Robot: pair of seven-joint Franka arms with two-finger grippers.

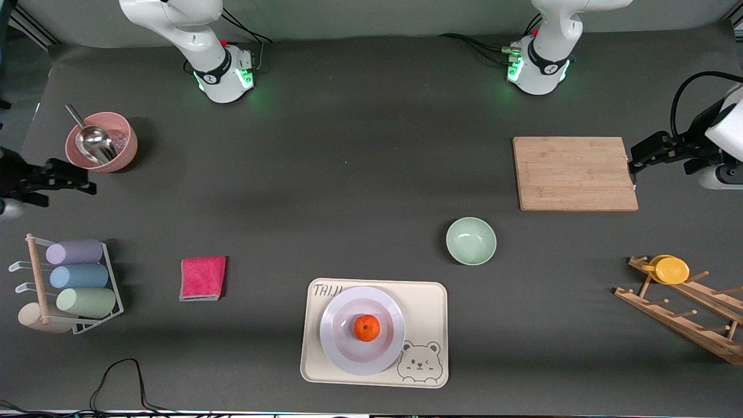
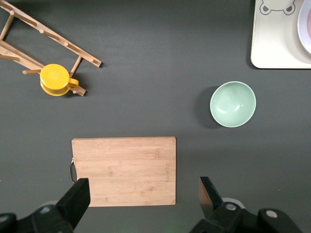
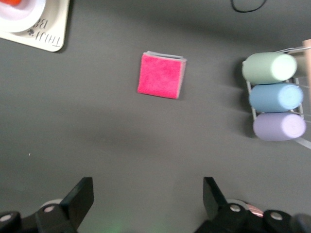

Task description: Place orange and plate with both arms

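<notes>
The orange (image 1: pixel 366 327) lies in the middle of the pale lavender-white plate (image 1: pixel 342 348). The plate sits on a cream bear tray (image 1: pixel 426 307) near the front camera. My left gripper (image 1: pixel 634 165) is open and empty, up over the end of the wooden cutting board (image 1: pixel 574 173); in the left wrist view (image 2: pixel 144 196) the board (image 2: pixel 124 170) lies under it and the plate's rim (image 2: pixel 306 26) shows at the edge. My right gripper (image 1: pixel 87 183) is open and empty beside the pink bowl (image 1: pixel 119 152); in the right wrist view (image 3: pixel 148 196) it hangs over bare table, with the plate (image 3: pixel 22 14) and a sliver of the orange (image 3: pixel 9 2) in the corner.
A mint-green bowl (image 1: pixel 471 241) stands between the tray and the board. A wooden rack (image 1: pixel 685 313) with a yellow cup (image 1: pixel 670 270) is at the left arm's end. A pink cloth (image 1: pixel 202 277) and a rack of pastel cups (image 1: pixel 78 277) are at the right arm's end.
</notes>
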